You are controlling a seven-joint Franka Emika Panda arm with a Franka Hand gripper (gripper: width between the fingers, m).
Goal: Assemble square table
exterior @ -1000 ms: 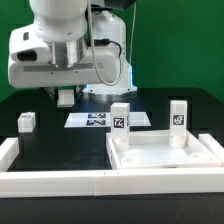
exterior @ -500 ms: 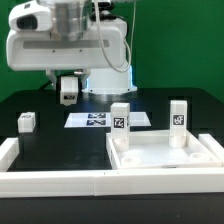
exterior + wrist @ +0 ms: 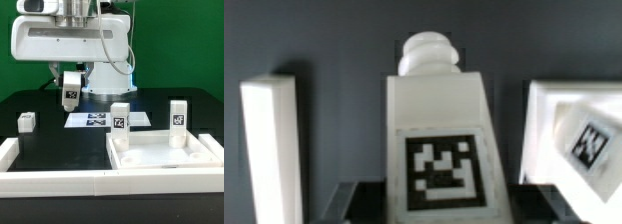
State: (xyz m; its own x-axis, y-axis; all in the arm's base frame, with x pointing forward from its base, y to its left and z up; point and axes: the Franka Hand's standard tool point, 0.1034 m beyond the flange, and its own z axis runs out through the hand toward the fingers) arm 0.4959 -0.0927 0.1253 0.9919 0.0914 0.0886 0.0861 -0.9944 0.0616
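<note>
My gripper hangs above the back left of the black table, shut on a white post whose tag faces the camera. In the wrist view that post fills the middle, its tag near my dark fingers, and the gripper clamps its tagged end. The white square slab lies rimmed face up at the front right. Two tagged posts stand upright at its far corners. A fourth small post lies on the table at the exterior view's left.
The marker board lies flat behind the slab, under the raised post. A long white rail edges the table's front and left. The wrist view shows a white strip on one side and a tagged white surface on the other.
The gripper has risen and shifted slightly toward the exterior view's right with the post in it; the post's tag now faces the camera.
</note>
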